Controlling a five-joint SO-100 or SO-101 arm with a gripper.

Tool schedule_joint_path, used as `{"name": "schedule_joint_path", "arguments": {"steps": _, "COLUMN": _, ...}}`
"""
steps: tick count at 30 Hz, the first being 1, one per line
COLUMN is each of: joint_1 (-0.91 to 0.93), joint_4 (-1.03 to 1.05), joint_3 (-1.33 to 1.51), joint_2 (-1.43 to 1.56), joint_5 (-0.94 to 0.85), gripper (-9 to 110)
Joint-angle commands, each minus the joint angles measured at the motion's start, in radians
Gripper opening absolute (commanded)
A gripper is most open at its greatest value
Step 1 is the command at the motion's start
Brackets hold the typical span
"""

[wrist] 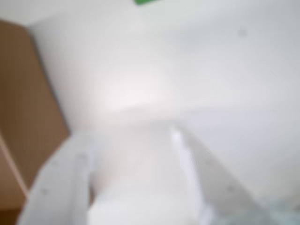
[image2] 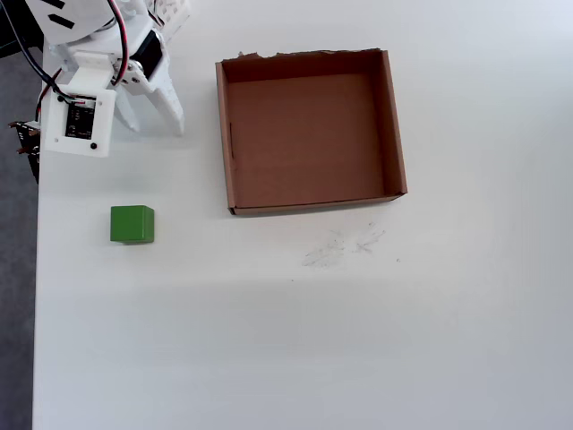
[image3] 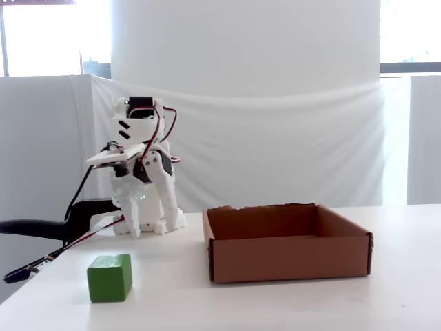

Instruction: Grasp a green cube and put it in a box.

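A white robot arm sits folded at the table's far left corner, its gripper empty with fingers slightly parted, tips near the table. The green cube rests on the table in front of the gripper, well apart. The empty cardboard box lies to the gripper's right in the overhead view.
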Motion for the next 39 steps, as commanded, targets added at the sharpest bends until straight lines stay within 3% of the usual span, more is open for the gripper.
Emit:
{"name": "schedule_joint_path", "arguments": {"steps": 1, "joint_1": -0.006, "joint_4": -0.006, "joint_3": -0.005, "joint_2": -0.006, "joint_5": 0.071, "gripper": 22}}
{"name": "schedule_joint_path", "arguments": {"steps": 39, "joint_1": 0.061, "joint_4": -0.011, "joint_3": -0.006, "joint_2": -0.017, "joint_5": 0.074, "gripper": 23}}
